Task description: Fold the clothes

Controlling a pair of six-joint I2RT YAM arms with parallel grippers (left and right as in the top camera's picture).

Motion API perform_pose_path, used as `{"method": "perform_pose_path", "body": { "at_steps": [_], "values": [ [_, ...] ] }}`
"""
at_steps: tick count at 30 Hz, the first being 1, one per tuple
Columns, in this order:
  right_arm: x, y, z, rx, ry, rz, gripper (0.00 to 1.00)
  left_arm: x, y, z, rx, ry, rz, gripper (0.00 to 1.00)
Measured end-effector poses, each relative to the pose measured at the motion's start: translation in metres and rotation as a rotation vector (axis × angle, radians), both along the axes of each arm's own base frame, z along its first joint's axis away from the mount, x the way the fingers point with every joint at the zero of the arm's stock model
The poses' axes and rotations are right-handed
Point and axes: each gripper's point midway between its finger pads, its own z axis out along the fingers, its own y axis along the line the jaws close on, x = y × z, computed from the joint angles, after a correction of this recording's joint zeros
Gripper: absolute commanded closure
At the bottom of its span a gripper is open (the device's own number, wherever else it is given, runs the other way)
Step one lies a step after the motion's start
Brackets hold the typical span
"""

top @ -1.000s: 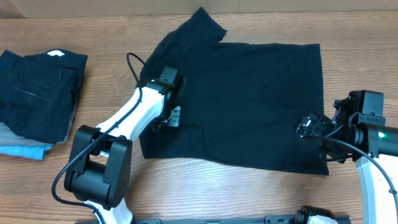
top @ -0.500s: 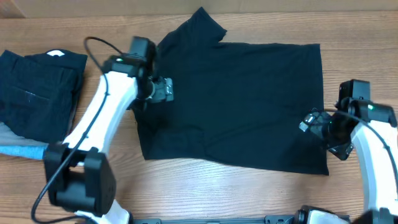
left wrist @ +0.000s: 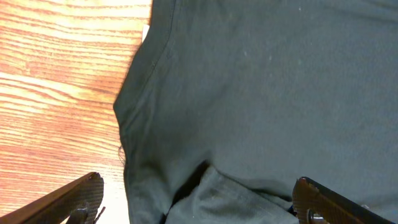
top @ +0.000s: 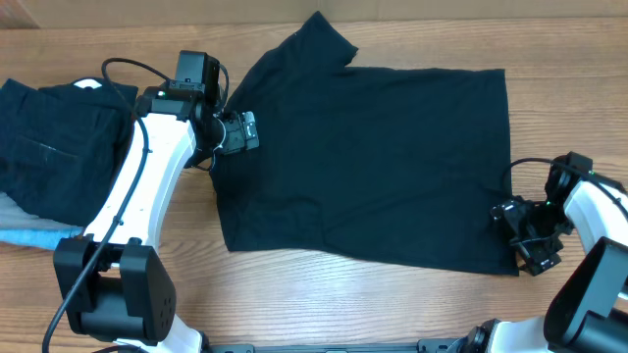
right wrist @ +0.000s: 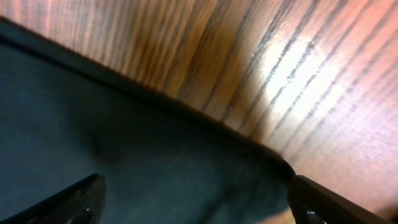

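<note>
The clothes, a black T-shirt [top: 373,157], lie spread flat on the wooden table, with one sleeve pointing to the far edge. My left gripper [top: 240,132] hovers at the shirt's left edge, open. In the left wrist view its fingers [left wrist: 74,199] stand wide apart over a soft fold of the shirt [left wrist: 249,93], holding nothing. My right gripper [top: 525,243] is over the shirt's near right corner, also open. The right wrist view shows that corner's hem [right wrist: 155,162] between the spread fingers [right wrist: 323,202].
A stack of folded dark garments [top: 59,147] sits at the left, with a light blue piece [top: 34,235] at the bottom. Bare wooden table [top: 324,304] runs along the near edge and to the shirt's right.
My left gripper opened, let go of the shirt and moved away and left along its left edge. My right gripper shifted toward the near right corner.
</note>
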Motion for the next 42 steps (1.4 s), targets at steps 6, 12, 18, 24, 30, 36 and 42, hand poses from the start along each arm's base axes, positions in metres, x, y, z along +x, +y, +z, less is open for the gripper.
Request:
{"method": "perform_pose_path", "body": {
  "at_steps": [6,12,18,24,30,36,42],
  "values": [
    [0.001,0.002,-0.02,-0.014,-0.064,-0.015,0.03,0.001,0.0,0.0,0.0,-0.003,0.0,0.0],
    [-0.004,0.001,-0.019,-0.031,-0.053,-0.012,0.0,-0.012,0.001,-0.003,0.006,0.05,0.0,0.0],
    [-0.024,-0.002,-0.012,0.002,0.043,-0.06,0.0,-0.013,0.002,-0.003,0.008,0.057,0.001,0.0],
    [-0.014,0.003,-0.018,0.049,-0.022,-0.085,0.0,-0.014,0.005,-0.004,0.023,0.06,0.004,0.0],
    [-0.012,0.005,-0.02,0.055,-0.054,-0.096,0.12,-0.029,0.008,-0.007,0.041,0.12,0.011,0.01],
    [-0.013,0.004,-0.02,0.045,-0.056,-0.094,0.75,-0.07,0.005,-0.011,0.009,0.293,0.043,0.03],
    [-0.007,0.003,-0.02,0.046,-0.083,-0.09,0.9,-0.143,-0.003,-0.066,-0.055,0.551,0.068,0.06]
  ]
}}
